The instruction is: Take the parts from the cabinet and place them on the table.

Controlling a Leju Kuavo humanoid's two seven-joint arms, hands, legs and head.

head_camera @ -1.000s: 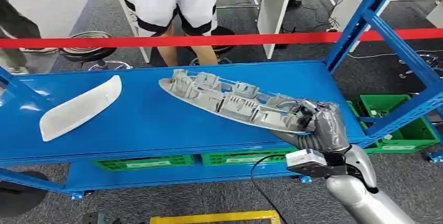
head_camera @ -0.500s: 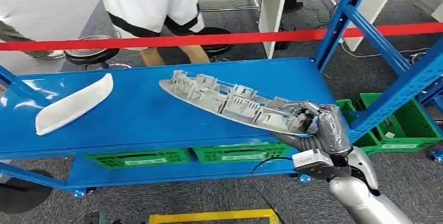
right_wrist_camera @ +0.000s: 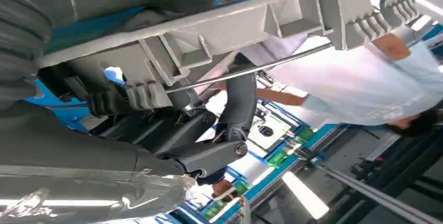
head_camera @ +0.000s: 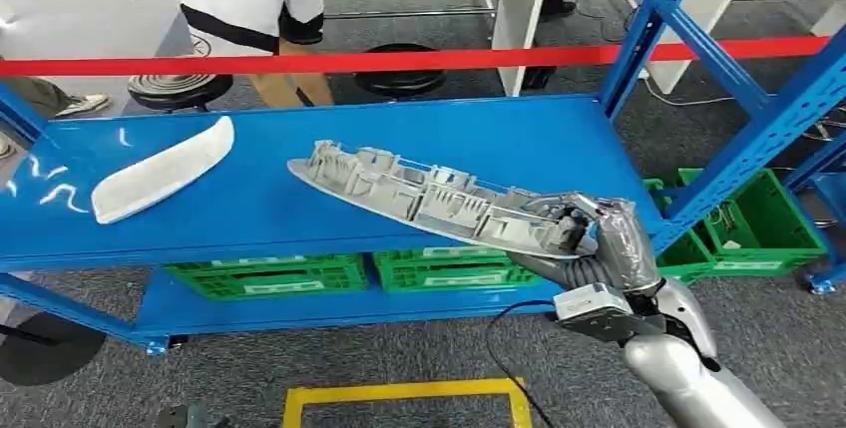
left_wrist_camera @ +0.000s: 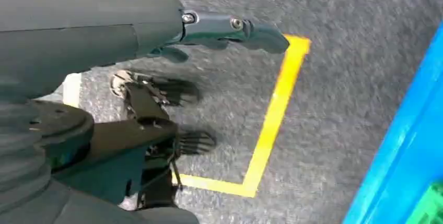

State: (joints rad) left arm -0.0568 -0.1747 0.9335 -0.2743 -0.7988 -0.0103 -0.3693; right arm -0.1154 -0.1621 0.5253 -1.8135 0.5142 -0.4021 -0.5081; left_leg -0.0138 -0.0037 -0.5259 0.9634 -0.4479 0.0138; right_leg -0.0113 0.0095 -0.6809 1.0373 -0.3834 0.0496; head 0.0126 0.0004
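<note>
Now your right robot hand point(head_camera: 611, 238) grips the near end of the grey ribbed part point(head_camera: 429, 197) above the blue shelf point(head_camera: 259, 214) — the left robot hand point(left_wrist_camera: 230, 28) hangs over the floor, fingers apart, holding nothing.

head: high, looking down | wrists: close behind each robot hand

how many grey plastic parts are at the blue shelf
2: a ribbed grey plastic part held at one end by the right hand, and a smooth pale curved part lying on the shelf's left side.
</note>
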